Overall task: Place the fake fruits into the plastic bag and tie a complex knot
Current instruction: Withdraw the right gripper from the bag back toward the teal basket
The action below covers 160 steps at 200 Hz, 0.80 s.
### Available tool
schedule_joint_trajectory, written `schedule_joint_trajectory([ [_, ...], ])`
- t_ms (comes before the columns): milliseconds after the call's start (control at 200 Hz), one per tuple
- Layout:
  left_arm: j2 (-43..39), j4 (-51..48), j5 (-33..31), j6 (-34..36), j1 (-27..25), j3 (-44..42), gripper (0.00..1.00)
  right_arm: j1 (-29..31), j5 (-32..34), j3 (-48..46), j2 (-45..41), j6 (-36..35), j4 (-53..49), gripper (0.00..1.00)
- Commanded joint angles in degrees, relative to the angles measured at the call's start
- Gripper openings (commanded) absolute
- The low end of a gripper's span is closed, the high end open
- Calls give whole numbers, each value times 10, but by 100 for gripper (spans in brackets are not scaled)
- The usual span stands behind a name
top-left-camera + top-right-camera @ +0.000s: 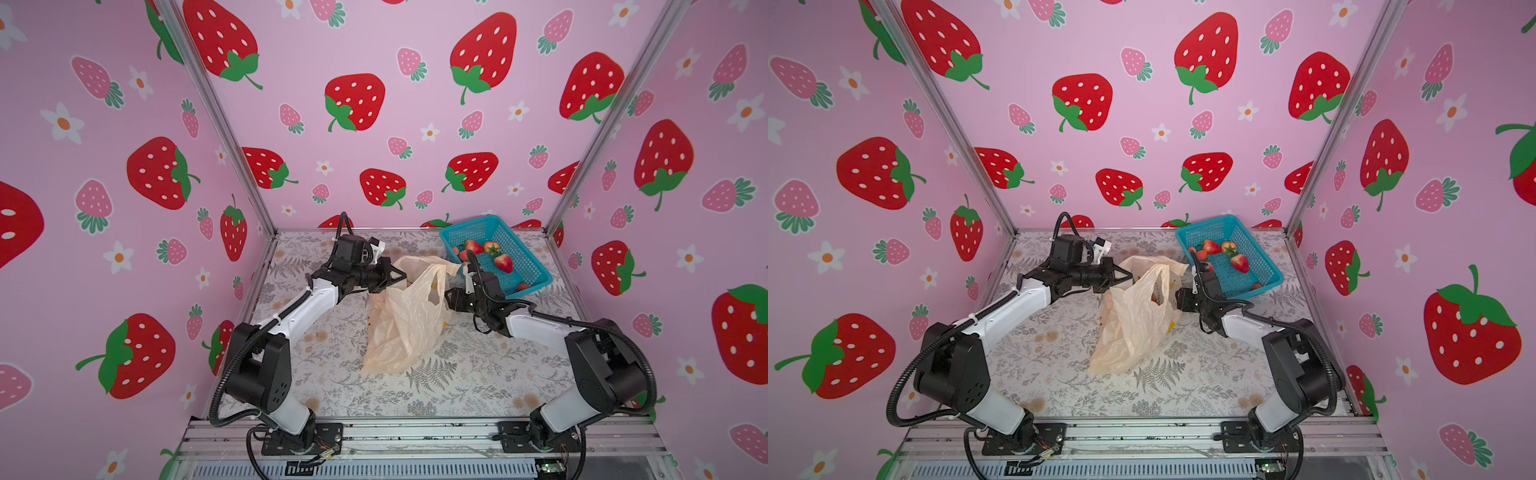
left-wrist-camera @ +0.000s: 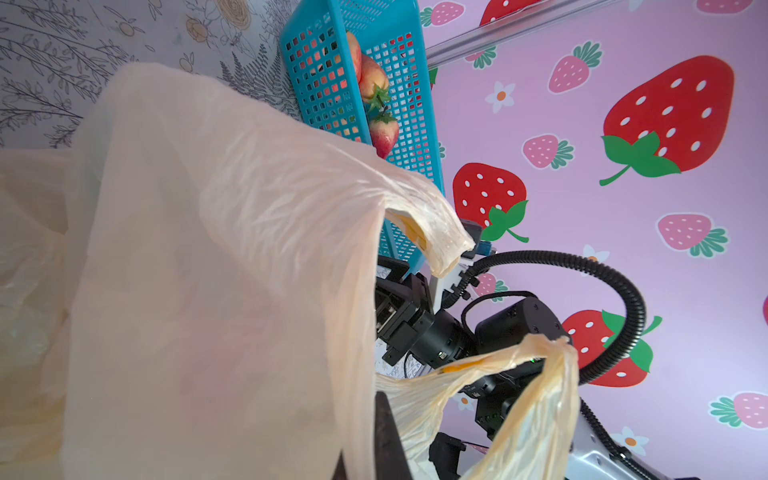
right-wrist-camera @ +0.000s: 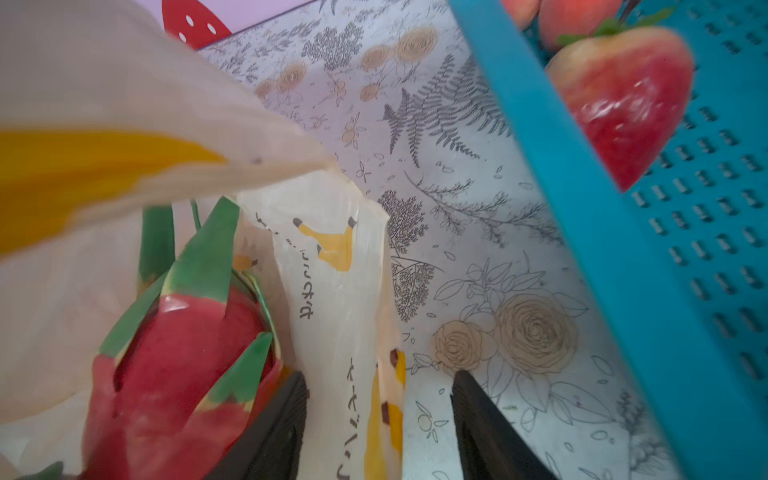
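The peach plastic bag [image 1: 405, 324] [image 1: 1133, 324] stands crumpled mid-table, mouth toward the basket. My left gripper [image 1: 400, 277] [image 1: 1128, 276] is shut on the bag's upper rim; in the left wrist view its jaws [image 2: 368, 432] pinch the film [image 2: 208, 270]. My right gripper [image 1: 451, 301] [image 3: 380, 419] is open at the bag's mouth. Its fingers [image 3: 278, 428] stand apart, with a banana-printed strip of bag [image 3: 332, 270] loose between them. A large red fruit with green scales [image 3: 178, 357] lies inside the bag. Several strawberries [image 1: 503, 262] [image 1: 1239, 262] [image 3: 623, 104] [image 2: 384, 133] lie in the basket.
The blue mesh basket [image 1: 469, 230] [image 1: 1208, 232] [image 3: 582, 208] sits at the back right, tilted, close behind my right wrist. Pink strawberry-print walls close three sides. Floral table covering [image 1: 415, 399] shows in front of the bag.
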Motion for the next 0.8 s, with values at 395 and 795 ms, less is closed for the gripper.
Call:
schedule_joint_trajectory([
  [395, -6, -22, 24, -2, 17, 29, 0, -18, -94, -23, -62, 76, 102, 0],
  [795, -28, -71, 37, -5, 60, 85, 0, 29, -86, -19, -162, 100, 115, 0],
])
